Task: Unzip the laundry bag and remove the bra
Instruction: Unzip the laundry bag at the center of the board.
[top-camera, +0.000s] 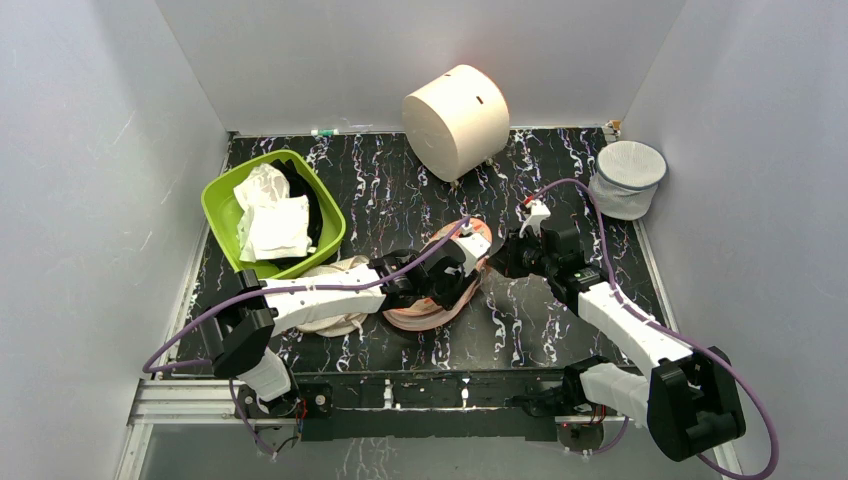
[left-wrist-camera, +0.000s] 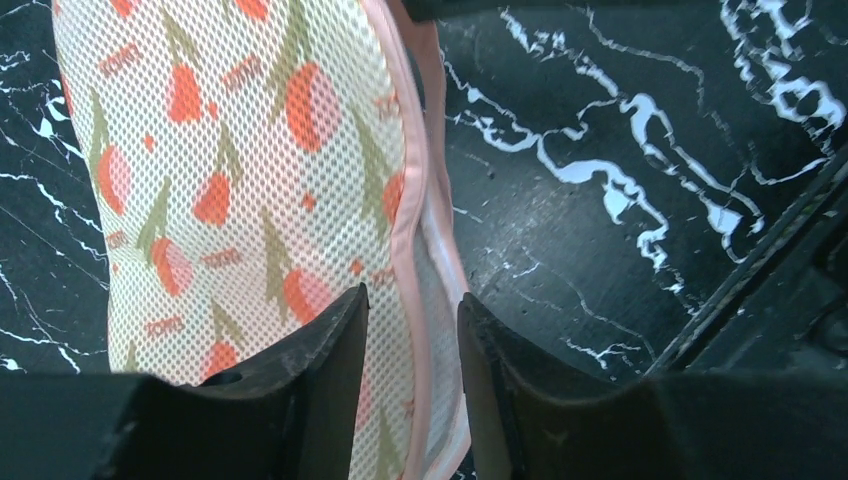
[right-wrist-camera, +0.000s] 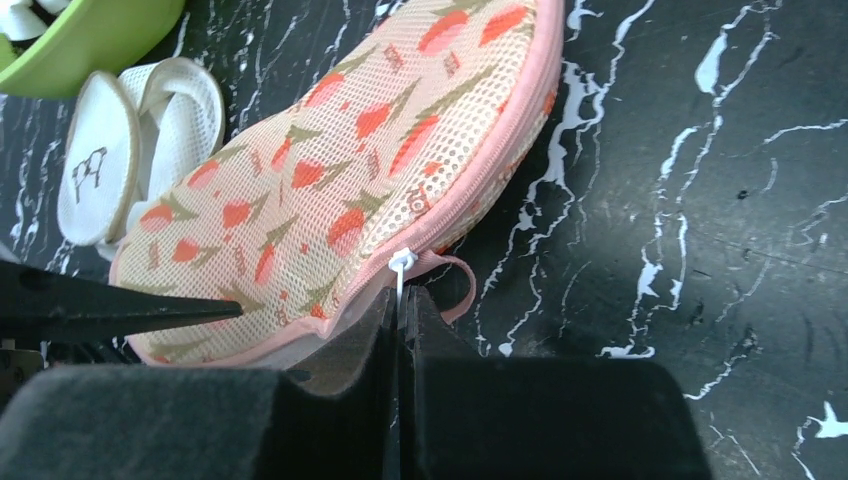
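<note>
Unzipping well under way: right pincer (right-wrist-camera: 400, 298) clamped on the zip pull (right-wrist-camera: 401, 262) at the rim of the laundry bag (right-wrist-camera: 330, 170), left pincer (left-wrist-camera: 412, 305) open around that rim; next, draw the pull along.

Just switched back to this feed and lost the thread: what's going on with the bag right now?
The right end effector is shut on the white zipper pull of the laundry bag, which lies on the table and looks partly unzipped. The left end effector straddles the bag's pink rim, apparently to steady it, though it is not actually pinching. No bra is visible yet.
</note>
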